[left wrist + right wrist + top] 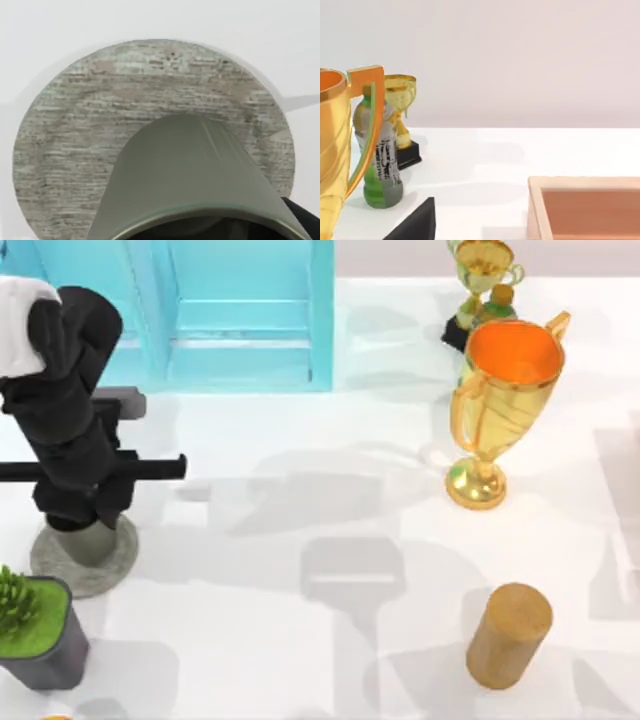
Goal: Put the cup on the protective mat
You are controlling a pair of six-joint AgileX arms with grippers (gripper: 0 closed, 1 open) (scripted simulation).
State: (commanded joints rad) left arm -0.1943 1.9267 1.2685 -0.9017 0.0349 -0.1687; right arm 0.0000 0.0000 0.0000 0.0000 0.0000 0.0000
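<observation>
The olive-grey cup point(92, 543) stands upright over the middle of the round mottled grey protective mat point(55, 565) at the table's left side. My left gripper point(90, 525) hangs straight above it and is shut on the cup, the black arm hiding most of the cup from above. In the left wrist view the cup point(190, 175) is close up with the mat point(75, 130) spreading around its base, and one dark fingertip point(306, 217) lies against the cup's rim. Whether the cup's base touches the mat I cannot tell.
A dark square pot with a green plant point(40, 640) sits just in front of the mat. A wooden cylinder point(510, 635), a big gold trophy point(505, 400), a small trophy point(482, 280) and a bottle point(497, 305) stand on the right. A blue cabinet point(230, 310) is at the back.
</observation>
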